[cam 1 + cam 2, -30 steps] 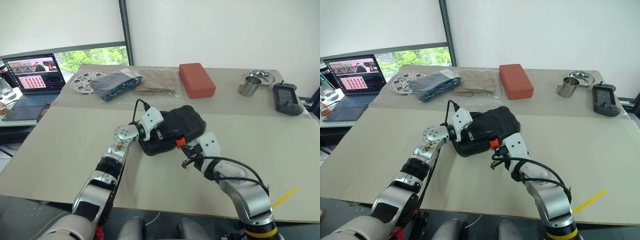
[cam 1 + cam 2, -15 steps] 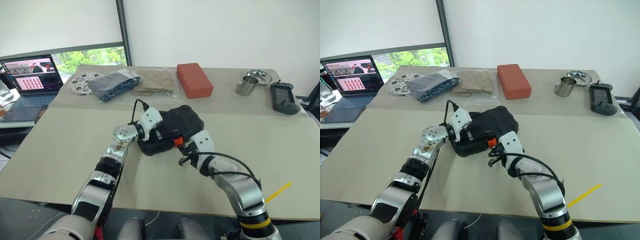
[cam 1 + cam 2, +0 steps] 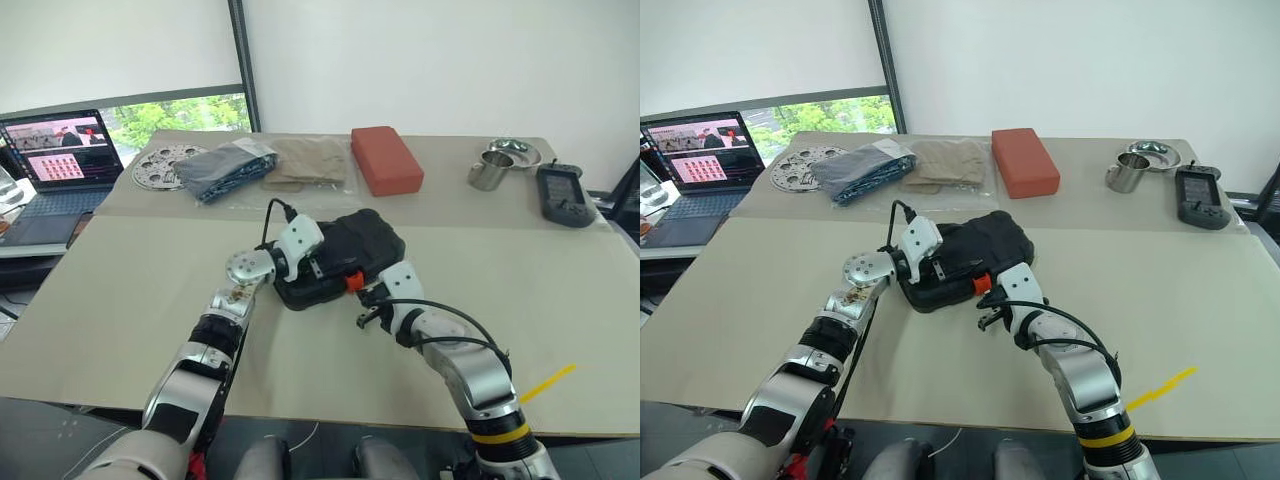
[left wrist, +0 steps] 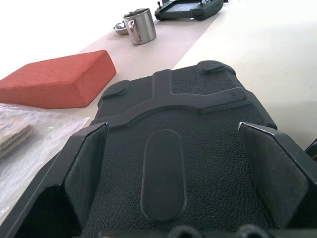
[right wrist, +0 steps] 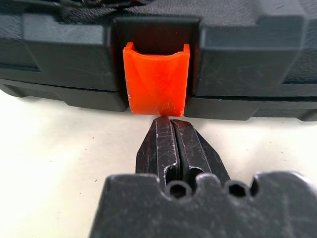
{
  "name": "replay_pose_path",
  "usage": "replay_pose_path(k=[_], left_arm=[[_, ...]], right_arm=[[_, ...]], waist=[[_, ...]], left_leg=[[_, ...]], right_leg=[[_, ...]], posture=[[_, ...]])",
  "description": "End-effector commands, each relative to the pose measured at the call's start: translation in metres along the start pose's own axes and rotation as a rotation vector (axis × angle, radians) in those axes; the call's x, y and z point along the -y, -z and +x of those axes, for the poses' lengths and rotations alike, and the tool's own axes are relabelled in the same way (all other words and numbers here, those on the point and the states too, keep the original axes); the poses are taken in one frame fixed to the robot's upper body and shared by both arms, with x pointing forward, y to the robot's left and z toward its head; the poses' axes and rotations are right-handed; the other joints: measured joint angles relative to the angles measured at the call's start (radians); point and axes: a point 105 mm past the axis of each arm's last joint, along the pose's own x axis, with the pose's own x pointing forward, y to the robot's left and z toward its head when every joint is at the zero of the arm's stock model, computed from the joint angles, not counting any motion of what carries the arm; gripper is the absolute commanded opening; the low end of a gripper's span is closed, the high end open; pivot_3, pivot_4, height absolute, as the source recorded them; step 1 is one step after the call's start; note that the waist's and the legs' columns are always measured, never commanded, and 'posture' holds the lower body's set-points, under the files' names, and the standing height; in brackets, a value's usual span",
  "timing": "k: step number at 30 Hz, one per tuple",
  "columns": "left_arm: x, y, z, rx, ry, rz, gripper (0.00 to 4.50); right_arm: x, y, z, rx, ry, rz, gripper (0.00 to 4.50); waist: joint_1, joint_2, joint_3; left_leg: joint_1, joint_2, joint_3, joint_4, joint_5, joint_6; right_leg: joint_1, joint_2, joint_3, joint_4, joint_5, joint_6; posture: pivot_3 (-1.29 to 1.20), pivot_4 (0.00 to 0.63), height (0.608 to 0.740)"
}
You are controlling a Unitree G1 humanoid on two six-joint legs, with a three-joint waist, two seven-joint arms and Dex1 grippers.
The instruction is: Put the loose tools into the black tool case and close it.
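one laptop (image 3: 62,160) far left on a side desk, screen lit. on the tan table (image 3: 150,290), back row l to r: one round perforated metal disc (image 3: 160,167), one dark blue folded cloth in a clear bag (image 3: 228,166), one beige folded cloth in a bag (image 3: 312,162), one red-brown block (image 3: 387,160), one steel cup (image 3: 488,170) w/ one small steel dish (image 3: 516,151) just behind it, one dark handheld device w/ screen (image 3: 563,195). one yellow strip (image 3: 545,384) near the front right edge.

one black tool case (image 3: 340,258) at table centre, lid down, its one orange latch (image 5: 156,84) on the front edge facing the robot. no loose tools to be seen on the table.

left gripper (image 4: 173,168) sits over the case's left end, fingers spread wide w/ the textured lid between them; can't tell if the pads touch it. right gripper (image 5: 173,148) is in front of the case, fingers pressed together w/ nothing between them, tips right at the lower edge of the latch, touching or almost. nothing else stands between either gripper & the case.
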Motion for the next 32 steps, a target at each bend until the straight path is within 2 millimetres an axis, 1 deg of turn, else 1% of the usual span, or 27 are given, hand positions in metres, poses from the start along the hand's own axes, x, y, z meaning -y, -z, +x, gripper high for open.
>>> replay_pose_path(k=[1, 3, 4, 5, 7, 9, 11, 12, 13, 14, 16, 20, 21, 23, 25, 28, 32], left_arm=[[-0.001, 0.012, -0.009, -0.015, -0.036, -0.112, 4.50], [-0.010, 0.003, -0.014, 0.024, -0.072, -0.131, 4.50], [-0.016, -0.005, -0.020, 0.049, -0.088, -0.132, 4.50], [-0.024, -0.014, -0.030, 0.078, -0.118, -0.144, 4.50], [-0.038, -0.025, -0.052, 0.110, -0.172, -0.165, 4.50], [-0.044, -0.029, -0.075, 0.118, -0.220, -0.180, 4.50], [-0.042, -0.024, -0.097, 0.077, -0.247, -0.177, 4.50], [-0.041, -0.021, -0.106, 0.057, -0.256, -0.183, 4.50], [-0.040, -0.015, -0.121, 0.029, -0.290, -0.200, 4.50], [-0.039, -0.010, -0.133, 0.004, -0.322, -0.217, 4.50], [-0.033, -0.002, -0.155, -0.025, -0.356, -0.242, 4.50], [-0.011, 0.014, -0.186, -0.103, -0.352, -0.302, 4.50], [-0.007, 0.018, -0.192, -0.121, -0.358, -0.306, 4.50], [-0.003, 0.026, -0.200, -0.166, -0.384, -0.303, 4.50], [0.001, 0.036, -0.206, -0.237, -0.416, -0.277, 4.50], [0.009, 0.039, -0.206, -0.260, -0.413, -0.286, 4.50], [0.018, 0.044, -0.203, -0.294, -0.369, -0.290, 4.50]], right_arm=[[-0.001, -0.030, -0.015, 0.145, -0.050, -0.034, 0.04], [0.005, -0.028, -0.021, 0.146, -0.052, -0.035, 0.04], [0.009, -0.028, -0.026, 0.160, -0.054, -0.042, 0.04], [0.017, -0.026, -0.034, 0.166, -0.058, -0.054, 0.04], [0.031, -0.025, -0.049, 0.193, -0.085, -0.035, 0.04], [0.042, -0.027, -0.061, 0.219, -0.105, -0.012, 0.04], [0.061, -0.025, -0.071, 0.235, -0.077, -0.010, 0.59], [0.070, -0.023, -0.075, 0.238, -0.066, -0.013, 0.86], [0.081, -0.020, -0.081, 0.245, -0.058, -0.013, 1.07], [0.091, -0.016, -0.086, 0.250, -0.048, -0.018, 1.57], [0.104, -0.009, -0.096, 0.259, -0.058, -0.038, 2.23], [0.117, 0.010, -0.112, 0.247, -0.129, -0.096, 3.56], [0.120, 0.014, -0.115, 0.242, -0.138, -0.104, 3.99], [0.125, 0.019, -0.119, 0.230, -0.148, -0.122, 4.48], [0.131, 0.022, -0.123, 0.224, -0.153, -0.133, 4.48], [0.140, 0.022, -0.125, 0.230, -0.144, -0.146, 4.48], [0.140, 0.023, -0.125, 0.219, -0.161, -0.153, 4.48]], waist=[[-0.001, 0.000, 0.000], [-0.001, 0.000, 0.000], [-0.002, 0.000, 0.000], [-0.005, 0.000, 0.001], [-0.007, -0.001, 0.003], [-0.011, 0.000, 0.006], [-0.013, 0.000, 0.007], [-0.011, 0.000, 0.007], [-0.007, 0.000, 0.007], [-0.003, 0.001, 0.007], [0.000, 0.001, 0.008], [0.004, 0.001, 0.011], [0.005, 0.001, 0.011], [0.006, 0.002, 0.012], [0.003, 0.002, 0.013], [-0.001, 0.002, 0.013], [-0.002, 0.003, 0.013]], left_leg=[[-0.001, 0.000, 0.000, 0.000, 0.000, 0.000], [-0.001, 0.000, 0.000, 0.000, 0.000, 0.000], [-0.001, 0.000, 0.000, -0.001, 0.000, 0.000], [-0.001, 0.000, 0.000, -0.002, 0.000, 0.000], [-0.001, 0.000, 0.000, -0.004, 0.000, 0.000], [-0.002, 0.002, 0.000, -0.007, 0.000, 0.000], [-0.002, 0.003, -0.001, -0.009, 0.000, 0.000], [-0.002, 0.003, -0.002, -0.011, 0.000, 0.000], [-0.002, 0.003, -0.002, -0.011, 0.000, 0.000], [-0.002, 0.003, -0.002, -0.012, 0.000, 0.000], [-0.002, 0.002, -0.002, -0.012, 0.000, 0.000], [-0.002, 0.001, -0.001, -0.012, 0.000, 0.001], [-0.002, 0.001, -0.001, -0.012, 0.000, 0.001], [-0.001, 0.001, -0.001, -0.012, 0.000, 0.001], [-0.001, 0.002, 0.000, -0.011, 0.000, 0.001], [-0.001, 0.002, 0.000, -0.010, 0.000, 0.001], [-0.001, 0.003, 0.000, -0.010, 0.000, 0.001]], right_leg=[[0.000, 0.000, 0.000, 0.000, 0.000, 0.000], [-0.001, 0.000, 0.000, 0.000, 0.000, 0.000], [-0.001, 0.000, 0.000, -0.001, 0.000, 0.000], [-0.001, 0.000, 0.000, -0.001, 0.000, 0.000], [-0.002, 0.000, 0.000, -0.002, 0.000, 0.000], [-0.003, 0.001, 0.000, -0.005, 0.000, 0.000], [-0.003, 0.002, 0.000, -0.007, 0.001, -0.001], [-0.003, 0.002, -0.001, -0.008, 0.003, -0.005], [-0.003, 0.001, -0.001, -0.009, 0.004, -0.007], [-0.002, 0.000, -0.001, -0.010, 0.004, -0.007], [-0.002, -0.002, -0.001, -0.011, 0.004, -0.007], [0.000, -0.006, -0.001, -0.013, 0.004, -0.008], [0.000, -0.006, -0.001, -0.014, 0.004, -0.008], [0.001, -0.007, -0.001, -0.013, 0.004, -0.008], [0.001, -0.007, -0.001, -0.013, 0.004, -0.008], [0.001, -0.006, -0.001, -0.012, 0.004, -0.009], [0.001, -0.006, 0.000, -0.012, 0.005, -0.009]], posture=[[0.00, 0.150, 0.740], [0.00, 0.150, 0.740], [0.00, 0.150, 0.740], [0.00, 0.150, 0.740], [0.00, 0.150, 0.740], [0.00, 0.150, 0.740], [0.00, 0.150, 0.740], [0.00, 0.150, 0.740], [0.00, 0.150, 0.740], [0.00, 0.150, 0.740], [0.00, 0.150, 0.740], [0.00, 0.150, 0.740], [0.00, 0.150, 0.740], [0.00, 0.150, 0.740], [0.00, 0.150, 0.740], [0.00, 0.150, 0.740], [0.00, 0.150, 0.740]])
